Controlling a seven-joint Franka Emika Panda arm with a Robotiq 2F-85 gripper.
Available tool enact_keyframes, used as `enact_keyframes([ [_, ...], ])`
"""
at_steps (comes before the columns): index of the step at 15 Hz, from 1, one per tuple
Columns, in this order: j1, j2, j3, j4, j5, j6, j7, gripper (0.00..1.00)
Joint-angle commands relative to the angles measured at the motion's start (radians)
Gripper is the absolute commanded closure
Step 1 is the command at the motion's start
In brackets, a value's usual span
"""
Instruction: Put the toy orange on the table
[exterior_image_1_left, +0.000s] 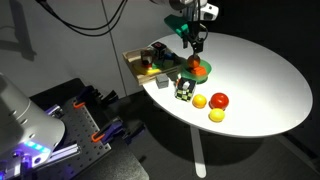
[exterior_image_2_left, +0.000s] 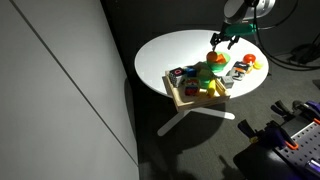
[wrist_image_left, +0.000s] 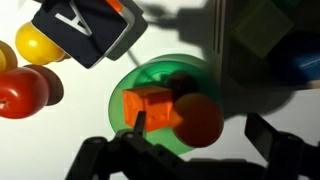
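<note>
Wrist and exterior views at the approach to the grasp. The toy orange, a small round deep-orange plastic fruit, lies in a shallow round green dish, touching an angular orange plastic block that shares the dish. The dish stands on the round white table itself, not on the edge of the wooden tray of toys. The gripper hangs well above the fruit; in the wrist view its dark fingers are spread wide to either side and hold nothing. Hazards, as judged from this arrangement: (a) one finger may land on the block, so that the jaws close on both pieces or push the fruit aside; (b) the smooth round plastic gives little purchase, and an off-centre squeeze could squirt it out over the rim; (c) a finger striking the dish could tip or slide it towards the tray. The round red plastic fruit and the round yellow plastic fruit lie near the dish on the table. On release the toy orange may strike them or roll across the bare top towards its edge.
</note>
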Motion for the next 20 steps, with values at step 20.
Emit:
enact_keyframes([
  [20,0.103,0.144,-0.097,0.092,-0.081,0.153,0.063,0.00],
])
